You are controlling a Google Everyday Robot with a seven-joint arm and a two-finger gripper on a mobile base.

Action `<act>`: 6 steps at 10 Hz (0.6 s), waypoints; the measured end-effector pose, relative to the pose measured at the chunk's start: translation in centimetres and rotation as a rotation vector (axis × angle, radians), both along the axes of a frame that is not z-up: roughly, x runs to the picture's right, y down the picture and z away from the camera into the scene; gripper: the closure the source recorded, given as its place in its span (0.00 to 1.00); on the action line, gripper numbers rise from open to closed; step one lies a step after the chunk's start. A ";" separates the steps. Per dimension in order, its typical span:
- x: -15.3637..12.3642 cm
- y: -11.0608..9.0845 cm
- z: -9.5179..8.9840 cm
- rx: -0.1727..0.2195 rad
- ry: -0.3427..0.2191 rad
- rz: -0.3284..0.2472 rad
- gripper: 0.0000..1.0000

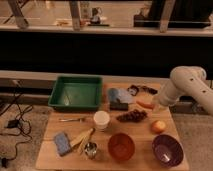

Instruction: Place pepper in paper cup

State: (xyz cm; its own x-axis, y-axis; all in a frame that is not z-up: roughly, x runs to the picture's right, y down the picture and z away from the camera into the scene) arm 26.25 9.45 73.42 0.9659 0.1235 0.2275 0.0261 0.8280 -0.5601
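The pepper point(144, 104) is a thin red-orange chili held in my gripper above the wooden table, right of centre towards the back. The paper cup point(101, 120) is a short cream-white cup standing upright near the table's middle, left of the pepper. My gripper point(155, 105) is at the end of the white arm that reaches in from the right. It hangs well above the table, closed on the pepper's right end. The arm hides its tip.
A green tray point(76, 93) stands at the back left. Dark grapes point(131, 116) lie between cup and pepper. An orange fruit point(158, 126), a red-orange bowl point(121, 146), a purple bowl point(167, 149), a metal cup point(90, 149) and a blue sponge point(62, 143) sit along the front.
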 end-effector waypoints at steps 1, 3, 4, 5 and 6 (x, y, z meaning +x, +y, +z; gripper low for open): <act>-0.5 0.7 -0.4 -0.037 -0.022 0.017 0.96; -1.1 1.9 -0.8 -0.092 -0.048 0.027 0.96; -1.1 1.9 -0.8 -0.092 -0.048 0.027 0.96; -1.0 2.0 -0.8 -0.094 -0.047 0.029 0.96; -1.0 2.0 -0.8 -0.094 -0.047 0.029 0.96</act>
State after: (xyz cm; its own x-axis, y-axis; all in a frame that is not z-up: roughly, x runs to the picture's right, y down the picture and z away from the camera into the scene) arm 25.23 11.43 72.63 0.9503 0.1740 0.2583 0.0309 0.7727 -0.6340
